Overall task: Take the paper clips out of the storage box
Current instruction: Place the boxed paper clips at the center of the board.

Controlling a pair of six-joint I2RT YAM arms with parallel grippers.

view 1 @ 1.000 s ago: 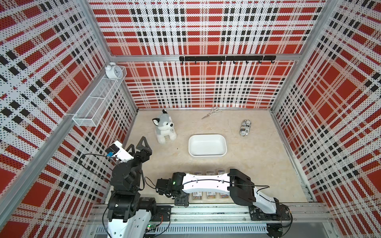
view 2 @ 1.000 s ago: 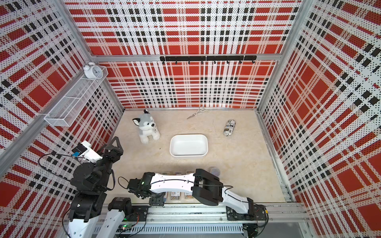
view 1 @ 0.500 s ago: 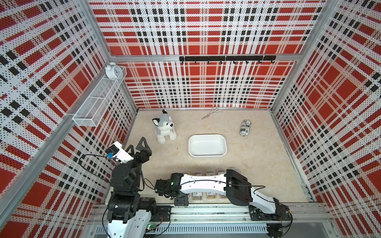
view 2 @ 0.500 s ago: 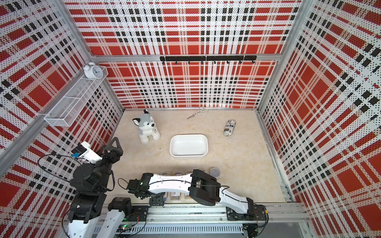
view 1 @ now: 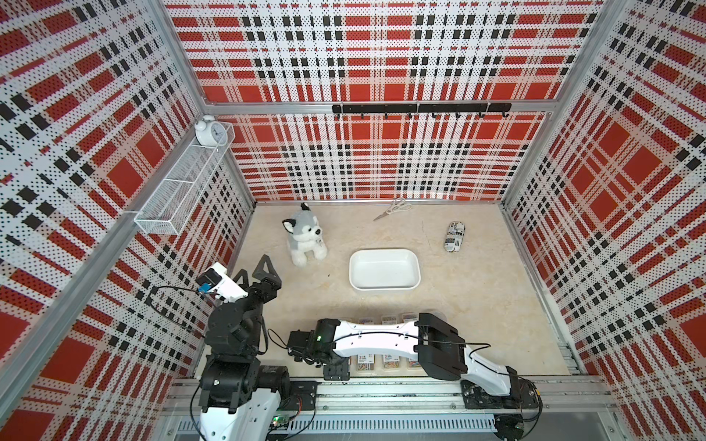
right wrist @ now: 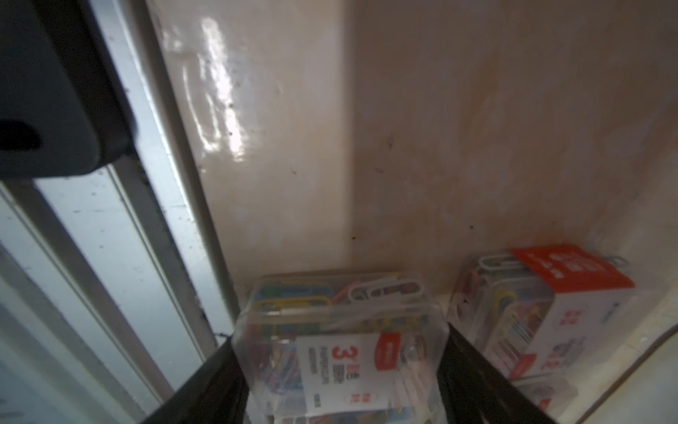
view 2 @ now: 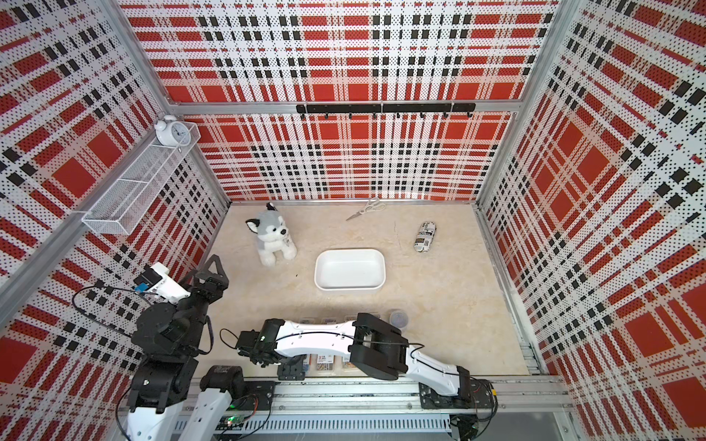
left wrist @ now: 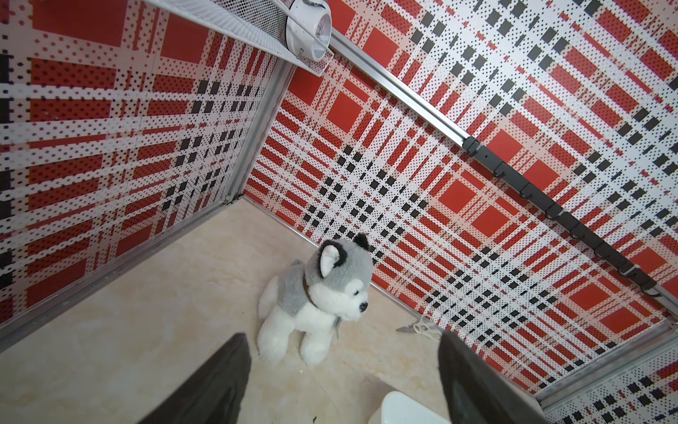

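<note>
Beige marbled bench (view 1: 477,305) enclosed by plaid walls (view 1: 363,160), with the storage box (view 1: 384,269) at mid-bench. The paper clips (view 1: 389,362) stand outside it in rows along the near edge, under the right arm (view 1: 374,338), with the round tub (view 2: 398,317) at the right end. The fingers of the right gripper (right wrist: 339,341) flank one case (right wrist: 341,367); whether they press it cannot be told. The left gripper (left wrist: 343,336), near the left edge, is spread and holds nothing.

In both top views the right arm (view 1: 372,338) hides most of the paper clips (view 1: 392,362) at six o'clock of the storage box (view 1: 384,287) — in the right wrist view one blurred case (right wrist: 341,352) is cut off by the edge, and whether the right hand (right wrist: 341,400) grips it cannot be told.
</note>
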